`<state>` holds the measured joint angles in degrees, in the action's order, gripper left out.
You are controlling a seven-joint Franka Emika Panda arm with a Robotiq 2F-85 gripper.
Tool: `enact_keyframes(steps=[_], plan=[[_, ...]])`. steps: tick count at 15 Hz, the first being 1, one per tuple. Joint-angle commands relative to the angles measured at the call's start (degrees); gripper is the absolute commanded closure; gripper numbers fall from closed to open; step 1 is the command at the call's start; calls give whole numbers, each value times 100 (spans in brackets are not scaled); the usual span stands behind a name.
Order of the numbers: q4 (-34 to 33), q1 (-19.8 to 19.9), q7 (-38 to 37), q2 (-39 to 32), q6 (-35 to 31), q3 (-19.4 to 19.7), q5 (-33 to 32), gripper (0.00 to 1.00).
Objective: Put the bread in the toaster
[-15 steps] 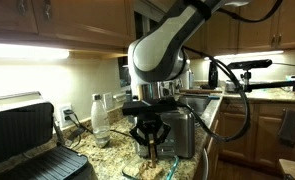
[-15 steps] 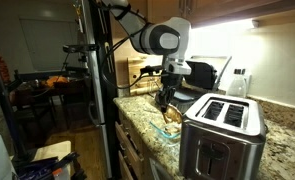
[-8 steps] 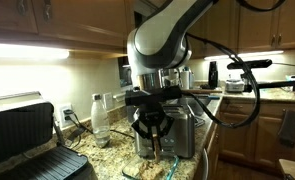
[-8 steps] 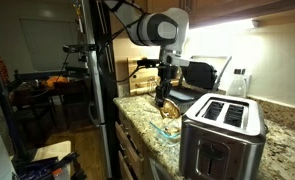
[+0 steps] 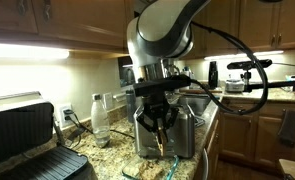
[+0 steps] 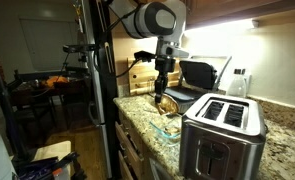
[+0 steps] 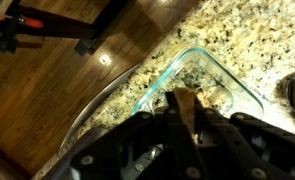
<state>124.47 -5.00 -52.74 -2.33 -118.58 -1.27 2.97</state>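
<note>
Glass dish (image 7: 147,92), tan bread (image 7: 185,104) above it

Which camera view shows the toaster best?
An exterior view: the toaster stands close and unhidden, both top slots plain. In an exterior view the fingers, holding the bread, cover part of the toaster. In the wrist view I cannot find it.

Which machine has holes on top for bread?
The shiny steel toaster, with slots in its top. The black-and-silver grill has a hinged lid standing open instead.
</note>
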Motion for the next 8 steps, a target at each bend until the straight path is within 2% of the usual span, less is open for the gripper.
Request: enact_keyframes(steps=[1, 8], plan=[[228, 77, 400, 540, 452, -39, -204, 92], [293, 180, 1262, 1186, 1350, -57, -501, 92]])
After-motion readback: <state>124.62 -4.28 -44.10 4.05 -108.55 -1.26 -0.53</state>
